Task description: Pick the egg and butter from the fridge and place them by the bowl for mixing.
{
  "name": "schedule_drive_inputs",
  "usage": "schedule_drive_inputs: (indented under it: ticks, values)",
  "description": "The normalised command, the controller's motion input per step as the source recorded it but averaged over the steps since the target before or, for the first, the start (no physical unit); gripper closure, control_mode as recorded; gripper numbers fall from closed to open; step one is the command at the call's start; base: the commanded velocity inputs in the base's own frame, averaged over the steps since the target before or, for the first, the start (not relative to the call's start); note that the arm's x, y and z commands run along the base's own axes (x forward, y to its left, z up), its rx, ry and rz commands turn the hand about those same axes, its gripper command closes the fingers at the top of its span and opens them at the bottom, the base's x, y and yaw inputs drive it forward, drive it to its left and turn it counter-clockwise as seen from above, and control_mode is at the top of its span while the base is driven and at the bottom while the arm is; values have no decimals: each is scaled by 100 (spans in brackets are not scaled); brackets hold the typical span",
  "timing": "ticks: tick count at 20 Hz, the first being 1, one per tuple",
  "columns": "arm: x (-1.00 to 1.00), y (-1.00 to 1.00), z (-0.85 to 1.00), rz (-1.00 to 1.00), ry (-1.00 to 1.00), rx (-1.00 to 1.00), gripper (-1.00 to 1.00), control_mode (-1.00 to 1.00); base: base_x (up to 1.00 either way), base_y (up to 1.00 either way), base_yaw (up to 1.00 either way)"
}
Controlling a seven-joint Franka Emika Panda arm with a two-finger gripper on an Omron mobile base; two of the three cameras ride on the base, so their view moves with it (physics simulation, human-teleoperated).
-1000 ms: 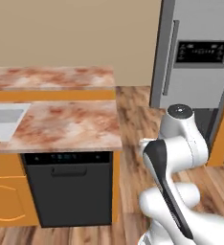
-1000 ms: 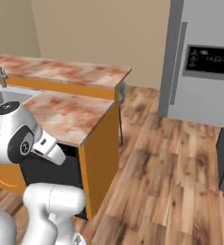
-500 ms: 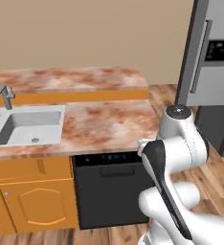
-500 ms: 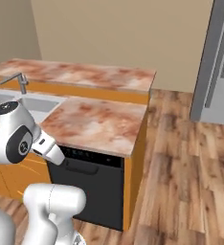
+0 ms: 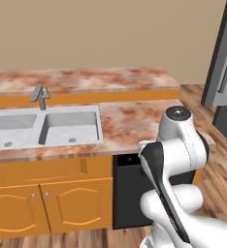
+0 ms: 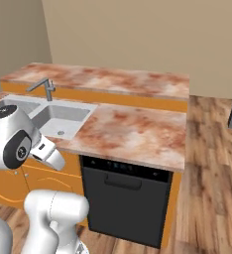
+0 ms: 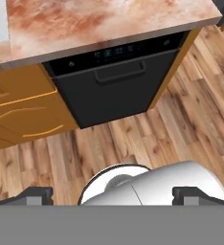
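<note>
The tall grey fridge (image 5: 225,63) stands at the three o'clock edge of the left base view, its door shut as far as the sliver in view shows; whatever it holds of egg or butter is hidden inside. The mottled pink-and-rust stone surface (image 6: 133,131) spreads across the middle of both base views, carrying nothing on the part in view. Sunk into it, toward nine o'clock in the left base view, is the pale grey double sink (image 5: 42,128) with a grey metal tap (image 5: 40,96) behind it. Under the surface sits the black dishwasher with a bar handle (image 7: 116,86), at twelve o'clock in the hand view, flanked by orange cabinet doors (image 5: 42,206) at seven o'clock in the left base view. The white arm (image 5: 176,145) is folded close over the base, and the claw (image 7: 113,195) points down at the wood-plank floor (image 7: 133,139), its two dark fingertips (image 7: 35,194) spread wide with nothing between them.

The step in hand looks like turning to the sink counter. To do it well, the base should swing toward nine o'clock, keep the arm tucked clear of the surface corner, and halt squarely before the sink counter.
</note>
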Motion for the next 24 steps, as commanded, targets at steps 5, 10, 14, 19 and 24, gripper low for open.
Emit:
schedule_drive_inputs:
  ticks: [5, 10, 14, 19, 24]
  values:
    - [0, 0, 0, 0, 0, 0, -100, 100, 0, 100, 0]
    - [0, 0, 0, 0, 0, 0, -100, 100, -2, 100, 0]
    - [0, 0, 0, 0, 0, 0, -100, 100, -88, 100, 11]
    - [0, 0, 0, 0, 0, 0, -100, 100, -33, 87, 53]
    - [0, 0, 0, 0, 0, 0, -100, 100, -6, 57, 89]
